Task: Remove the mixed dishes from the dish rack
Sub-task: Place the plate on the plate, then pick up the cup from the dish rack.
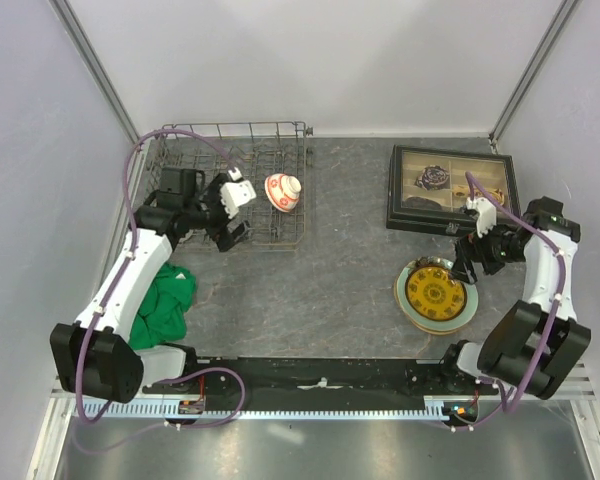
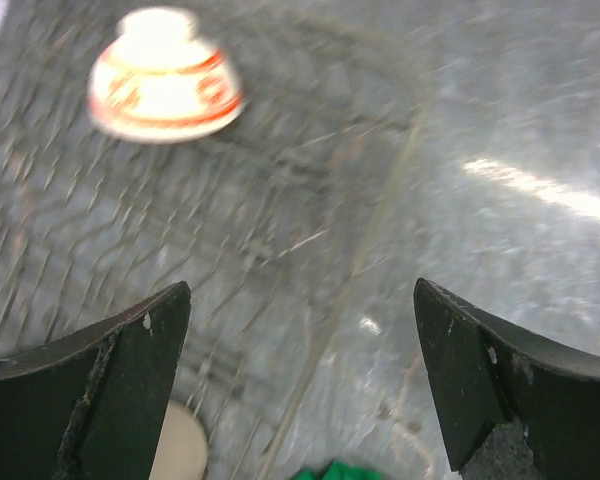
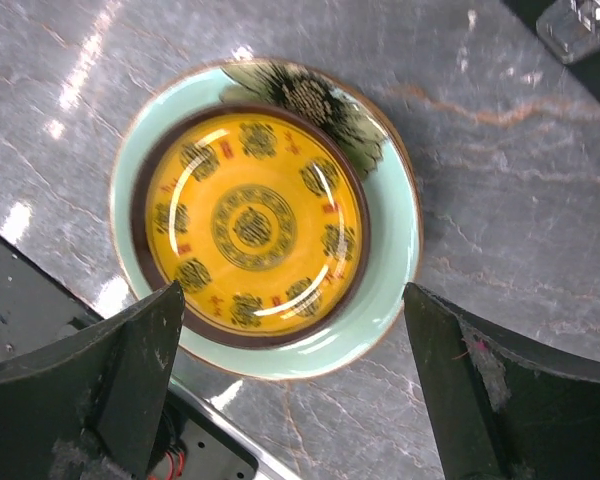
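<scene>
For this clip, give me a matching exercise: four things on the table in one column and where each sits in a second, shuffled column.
Things:
1. small red-and-white bowl
2. yellow-gold patterned dish
3. green cloth
4. dark-framed box

Places:
A. on the table, near its left edge
B. inside the dish rack
C. at the far right of the table
D. stacked on the pale green plate

Pairs: 1-B, 2-D, 3-A, 4-C
</scene>
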{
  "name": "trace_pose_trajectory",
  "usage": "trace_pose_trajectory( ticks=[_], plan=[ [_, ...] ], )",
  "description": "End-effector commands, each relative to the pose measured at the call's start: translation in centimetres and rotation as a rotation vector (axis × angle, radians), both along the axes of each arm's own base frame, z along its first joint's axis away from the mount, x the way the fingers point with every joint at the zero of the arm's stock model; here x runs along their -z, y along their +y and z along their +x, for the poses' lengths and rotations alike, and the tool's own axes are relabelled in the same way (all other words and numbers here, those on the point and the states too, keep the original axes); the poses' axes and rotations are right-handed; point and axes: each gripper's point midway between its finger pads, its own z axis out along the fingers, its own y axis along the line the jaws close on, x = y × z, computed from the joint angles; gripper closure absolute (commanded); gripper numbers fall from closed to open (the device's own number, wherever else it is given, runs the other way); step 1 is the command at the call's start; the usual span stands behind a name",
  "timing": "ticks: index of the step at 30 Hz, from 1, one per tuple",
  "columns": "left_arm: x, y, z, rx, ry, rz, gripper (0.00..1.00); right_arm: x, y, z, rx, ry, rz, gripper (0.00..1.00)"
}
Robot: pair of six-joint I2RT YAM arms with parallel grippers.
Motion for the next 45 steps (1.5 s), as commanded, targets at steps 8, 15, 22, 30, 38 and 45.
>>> trace_pose_trajectory(
  ticks=[8, 15, 22, 30, 38, 45],
  plan=[
    [-3.3, 10.3, 6.1, -0.403, -0.068, 0.019, 0.01, -5.4, 4.2, 4.2, 0.086, -0.213, -0.032, 0.02],
    [-1.8, 15.9, 8.9, -0.64, -0.009, 0.046, 0.01, -4.9, 5.2, 5.1, 0.112, -0.233, -0.067, 0.02],
    [-0.1, 19.9, 10.6, -0.772, 0.033, 0.048, 0.01, -3.8, 5.7, 5.0, 0.098, -0.239, -0.073, 0.02],
    [1.8, 21.9, 11.3, -0.799, 0.082, 0.075, 0.01, -2.7, 6.0, 4.8, 0.083, -0.219, -0.071, 0.02],
    [4.3, 22.4, 11.1, -0.79, 0.149, 0.083, 0.01, -2.6, 6.2, 5.0, 0.084, -0.213, -0.064, 0.02],
    [5.4, 22.0, 11.0, -0.773, 0.183, 0.068, 0.01, -2.6, 6.2, 5.1, 0.086, -0.214, -0.062, 0.02]
  ],
)
